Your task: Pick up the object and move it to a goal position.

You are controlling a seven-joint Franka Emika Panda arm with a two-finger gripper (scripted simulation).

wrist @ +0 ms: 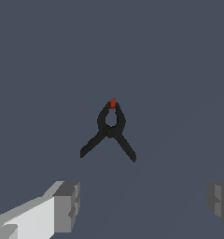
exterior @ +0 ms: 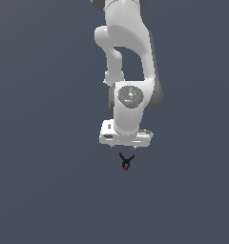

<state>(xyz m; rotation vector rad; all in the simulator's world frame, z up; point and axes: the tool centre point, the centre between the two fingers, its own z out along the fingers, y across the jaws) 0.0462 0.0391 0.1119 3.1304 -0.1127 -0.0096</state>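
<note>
In the exterior view, the white arm (exterior: pixel 128 57) hangs down from the twelve o'clock edge of the frame and ends in the tool (exterior: pixel 125 143), whose broad white body is seen from behind. Just past it toward six o'clock lies the object (exterior: pixel 126 162), a tiny black thing on the flat dark grey surface (exterior: pixel 40 190). Its two prongs splay toward eleven and one o'clock, forming a V, and its small red tip points toward six o'clock, away from the arm. Its long axis runs roughly twelve to six. Nothing else stands near it, and nothing lies between it and the tool. The tool's fingers are too small here to make out, so this view does not tell whether they are spread.

The wrist view shows what the exterior view hides. Two grey fingertips (wrist: pixel 67 205) sit wide apart at either side of the frame, with bare surface between them; the tool is spread and holds nothing. The object (wrist: pixel 109 130) lies ahead of the gap, apart from both fingers, and its shape reads clearly: two curved jaws meeting at the red tip, and two straight prongs splaying out toward the tool.
</note>
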